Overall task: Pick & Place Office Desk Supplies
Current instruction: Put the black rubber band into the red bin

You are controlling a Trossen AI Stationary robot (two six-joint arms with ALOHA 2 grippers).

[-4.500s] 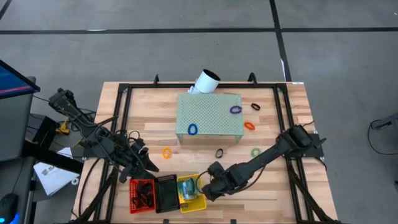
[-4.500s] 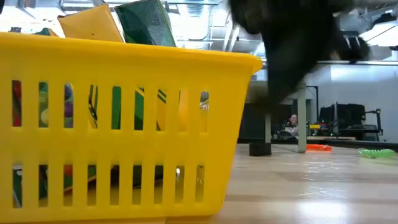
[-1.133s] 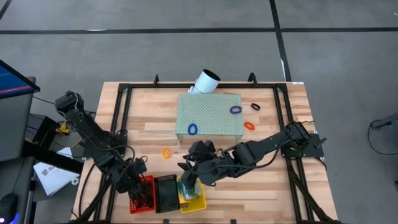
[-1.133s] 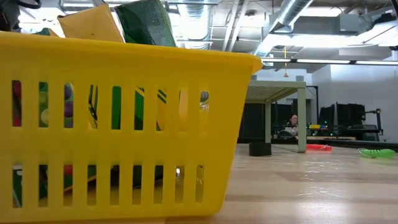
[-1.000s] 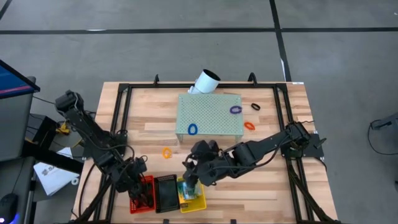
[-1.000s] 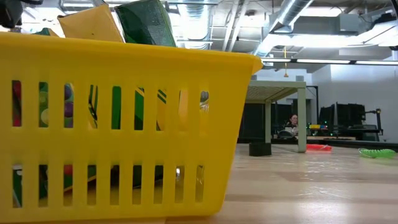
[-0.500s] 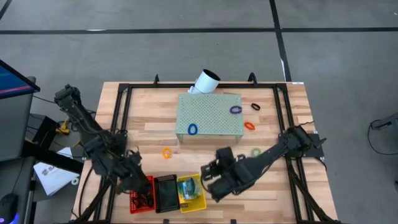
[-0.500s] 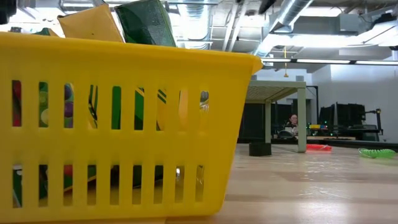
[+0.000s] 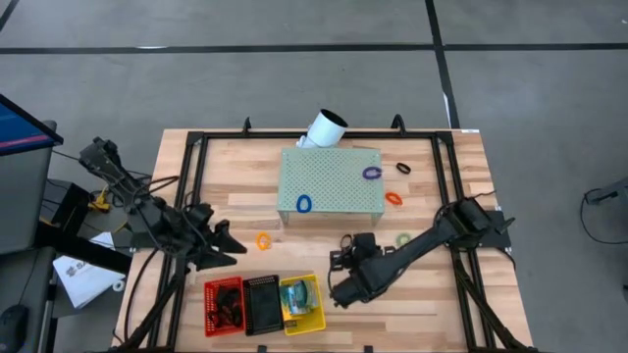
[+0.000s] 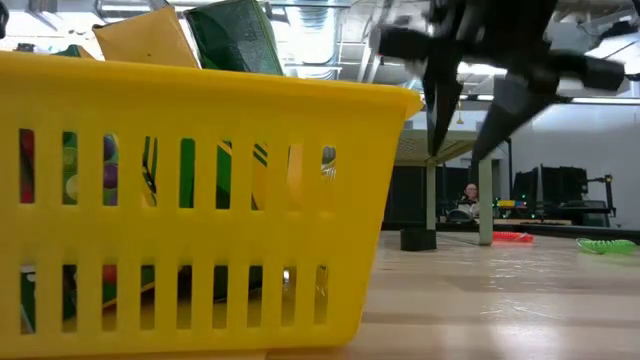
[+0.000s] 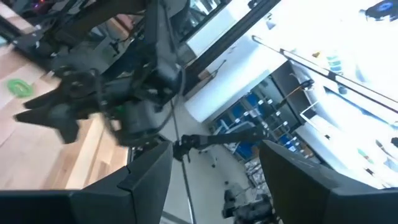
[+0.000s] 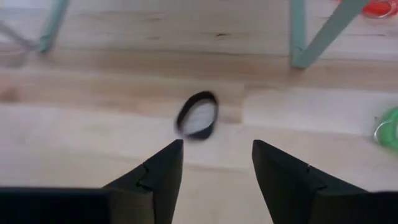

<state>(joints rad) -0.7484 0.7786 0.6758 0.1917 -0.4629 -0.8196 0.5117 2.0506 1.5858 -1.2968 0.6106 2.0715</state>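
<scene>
Three small baskets sit in a row at the near edge of the wooden table (image 9: 412,304): a red basket (image 9: 223,307), a black basket (image 9: 262,306) and a yellow basket (image 9: 303,305). Crayon boxes (image 10: 235,37) stick up out of the yellow one. The right gripper (image 12: 214,163) hangs above the table just beside the yellow basket, with its fingers apart and nothing between them. A black loop (image 12: 198,115) lies flat on the wood in front of it, not touched. The left gripper (image 9: 234,254) is up in the air near the red basket, fingers apart and holding nothing. An orange loop (image 9: 263,240) lies on the table close to it. A blue loop (image 9: 303,204) and a purple loop (image 9: 371,173) rest on top of the pale green stand (image 9: 331,182). A green loop (image 9: 403,238) lies on the table well apart from the baskets.
</scene>
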